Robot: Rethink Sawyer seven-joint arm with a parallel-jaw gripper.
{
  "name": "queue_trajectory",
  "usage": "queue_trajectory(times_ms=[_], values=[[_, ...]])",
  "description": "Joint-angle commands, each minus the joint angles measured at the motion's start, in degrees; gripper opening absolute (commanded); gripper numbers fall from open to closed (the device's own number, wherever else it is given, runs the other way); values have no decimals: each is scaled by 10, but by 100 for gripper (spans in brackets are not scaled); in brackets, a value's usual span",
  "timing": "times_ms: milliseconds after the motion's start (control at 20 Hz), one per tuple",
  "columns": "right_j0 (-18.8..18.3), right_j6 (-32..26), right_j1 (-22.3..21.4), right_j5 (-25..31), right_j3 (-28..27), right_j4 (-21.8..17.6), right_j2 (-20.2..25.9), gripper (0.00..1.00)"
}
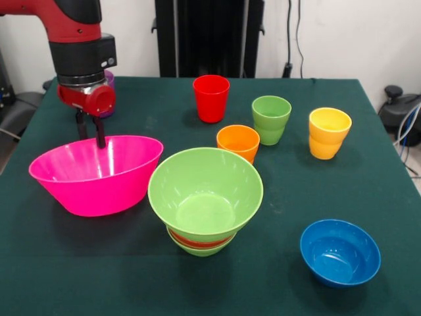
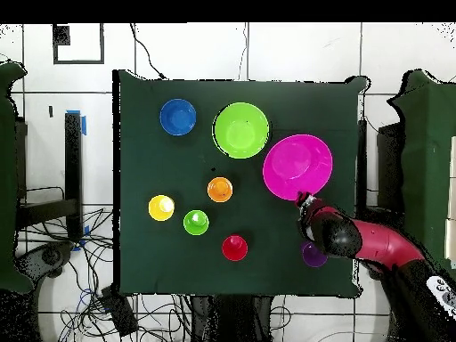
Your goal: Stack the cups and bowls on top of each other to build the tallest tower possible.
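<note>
My gripper (image 1: pixel 92 140) stands at the far rim of the huge pink bowl (image 1: pixel 92 191), open, with one finger outside the rim and one inside. The bowl is tipped, its near side raised off the table. Beside it the large green bowl (image 1: pixel 205 191) sits on a red-orange and a small green bowl, forming the tower (image 1: pixel 200 242). The blue bowl (image 1: pixel 340 252) stands alone at the front right. The red cup (image 1: pixel 211 99), orange cup (image 1: pixel 238 141), green cup (image 1: pixel 271 120) and yellow cup (image 1: pixel 329 133) stand upright behind. The purple cup (image 2: pixel 313 256) is mostly hidden behind my wrist.
The dark green table (image 1: pixel 276 289) ends close to the pink bowl on the left in the front view. From above, the pink bowl (image 2: pixel 297 166) nearly touches the tower (image 2: pixel 240 129), and the arm (image 2: pixel 374 249) reaches in from the table's lower right corner.
</note>
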Motion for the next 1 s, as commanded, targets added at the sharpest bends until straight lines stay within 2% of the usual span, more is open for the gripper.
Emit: queue_trajectory(times_ms=[50,150,350,800,1000], values=[[3,-109,-12,104,5,-35,3,100],[-3,-117,-29,122,12,-25,9,100],[-11,-114,-31,119,20,-29,13,100],[-16,-118,-32,124,22,-44,16,100],[-13,-104,-20,115,14,-44,14,100]])
